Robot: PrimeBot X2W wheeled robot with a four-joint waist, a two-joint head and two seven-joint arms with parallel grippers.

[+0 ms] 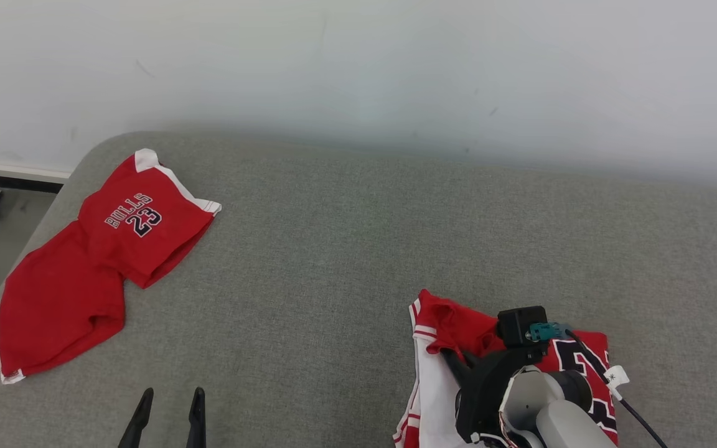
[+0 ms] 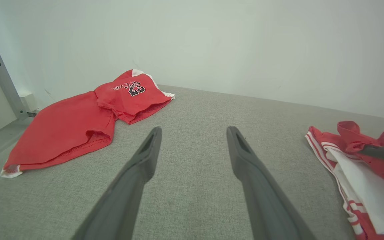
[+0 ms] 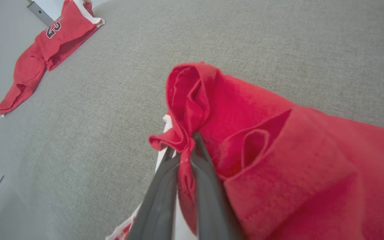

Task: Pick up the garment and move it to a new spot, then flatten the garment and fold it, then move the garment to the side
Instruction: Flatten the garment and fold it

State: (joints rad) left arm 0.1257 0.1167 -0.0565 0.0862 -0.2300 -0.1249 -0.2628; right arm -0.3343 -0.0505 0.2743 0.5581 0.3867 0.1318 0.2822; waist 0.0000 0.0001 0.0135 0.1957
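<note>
Right gripper [image 3: 184, 145], at five o'clock in the head view, has its jaws pinched together on a bunched red fold of the red-and-white garment [image 1: 449, 320], which lies partly folded on the grey surface [image 1: 346, 249]. Left gripper [image 1: 172, 393], at seven o'clock, has its jaws wide apart, holding nothing. Two garments in all: the second red garment [image 1: 103, 261] lies at nine o'clock, along the surface's rounded left edge. Bare cloth stretches between them, up to the white wall [image 1: 358, 62] at twelve.
</note>
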